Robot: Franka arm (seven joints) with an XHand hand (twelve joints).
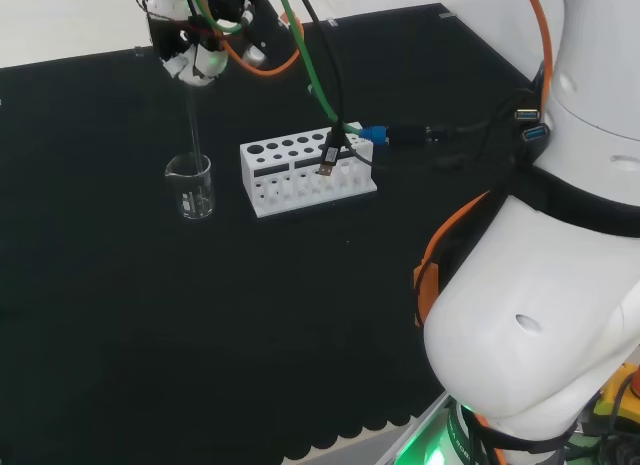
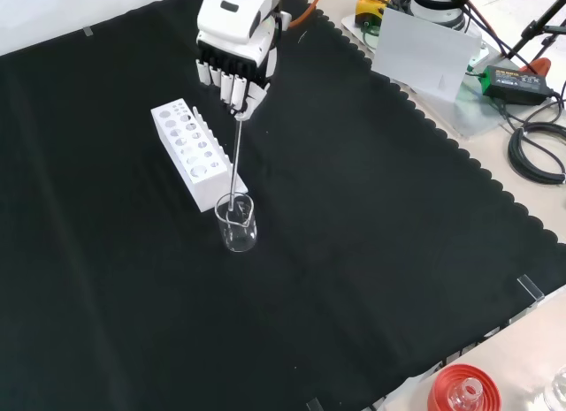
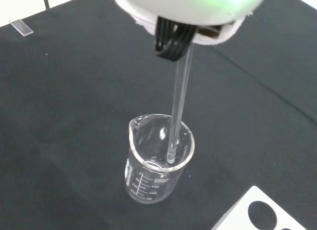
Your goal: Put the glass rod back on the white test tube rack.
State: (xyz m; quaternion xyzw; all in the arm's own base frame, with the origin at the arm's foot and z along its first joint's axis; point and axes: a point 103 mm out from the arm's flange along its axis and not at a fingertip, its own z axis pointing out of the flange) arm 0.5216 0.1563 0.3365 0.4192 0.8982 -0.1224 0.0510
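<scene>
The hand [image 2: 233,68] hangs above the cloth with its fingers curled round the top of a clear glass rod [image 2: 236,159]. The rod [image 3: 178,101] points down, and its lower end sits inside a small clear beaker [image 3: 157,163]. In the head view the rod [image 1: 193,125] drops from the hand [image 1: 196,53] into the beaker [image 1: 190,186]. The white test tube rack [image 1: 305,170] lies just right of the beaker there. In the front view the rack [image 2: 193,152] is up and left of the beaker [image 2: 237,223].
Black and green cables with a blue plug [image 1: 375,134] hang over the rack's right end in the head view. A red ribbed stand [image 2: 462,391] with a flask sits at the cloth's front edge. A power brick [image 2: 510,82] and cables lie off the cloth.
</scene>
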